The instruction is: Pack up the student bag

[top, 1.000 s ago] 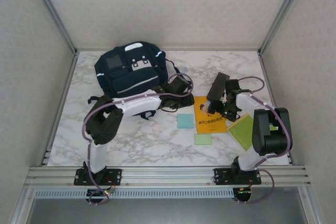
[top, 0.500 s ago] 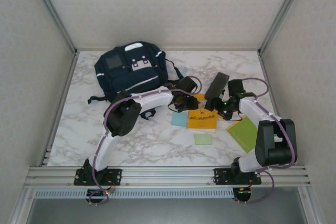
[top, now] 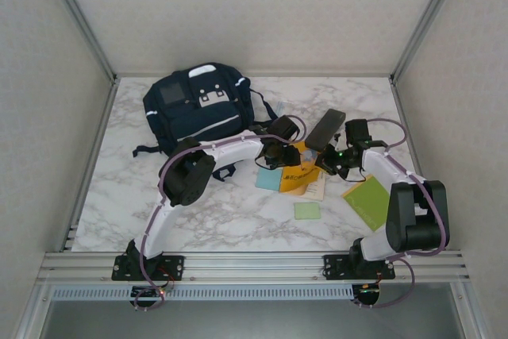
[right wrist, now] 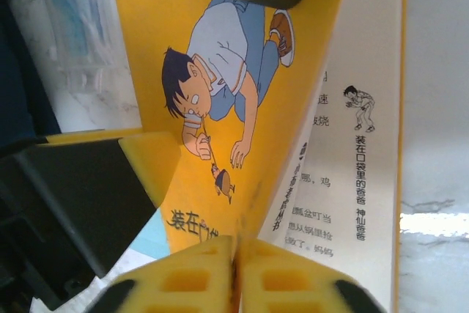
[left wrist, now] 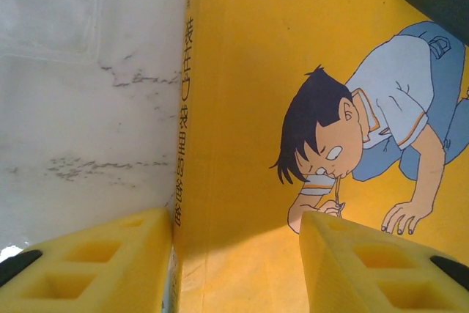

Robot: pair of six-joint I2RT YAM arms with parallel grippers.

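Note:
The student bag [top: 198,109], dark navy with white stripes, lies at the back left of the marble table. A yellow book [top: 302,176] with a cartoon boy on its cover [left wrist: 293,71] lies mid-table. My right gripper [right wrist: 236,243] is shut on the edge of the front cover [right wrist: 212,71] and holds it raised off the white printed page [right wrist: 352,181]. My left gripper [left wrist: 234,218] is open at the book's spine side, one finger beside the spine and the other over the cover. Both grippers meet at the book, left gripper [top: 284,158] and right gripper [top: 324,166].
A black pencil case [top: 325,129] lies at the book's far edge. A light blue pad [top: 270,179] sits left of the book, a small green pad [top: 307,210] in front of it, a green notebook [top: 367,200] to the right. A clear plastic sleeve [right wrist: 80,34] lies nearby.
The left arm swung from the bag's front over to the book. The right gripper closed on the cover's edge and the cover came up. The book slid slightly left.

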